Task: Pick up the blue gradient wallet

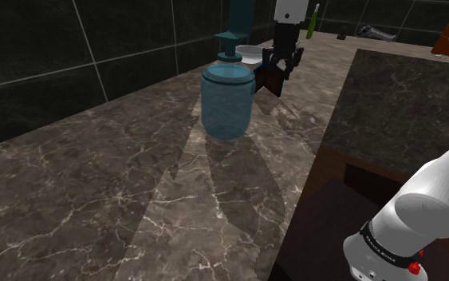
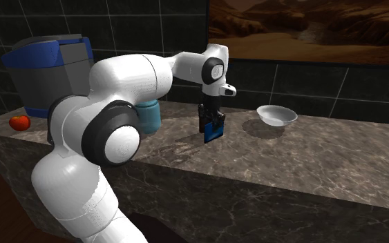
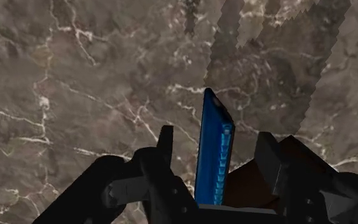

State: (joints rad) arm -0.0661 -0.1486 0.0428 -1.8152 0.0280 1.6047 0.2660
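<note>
Checking the gripper (image 3: 214, 145), we find its fingers open on either side of the blue wallet (image 3: 212, 159), not yet clasping it; we see the wallet over the marble counter (image 2: 310, 159), near the blue jar (image 1: 226, 100) and the white bowl (image 2: 277, 115).

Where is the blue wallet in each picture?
Shoulder view: wallet top centre, right of the blue jar.
Second exterior view: centre, between the jar and white bowl.
Wrist view: edge-on at the gripper, over marble counter.
Shared landmark: the gripper, above the wallet in both exterior views.
</note>
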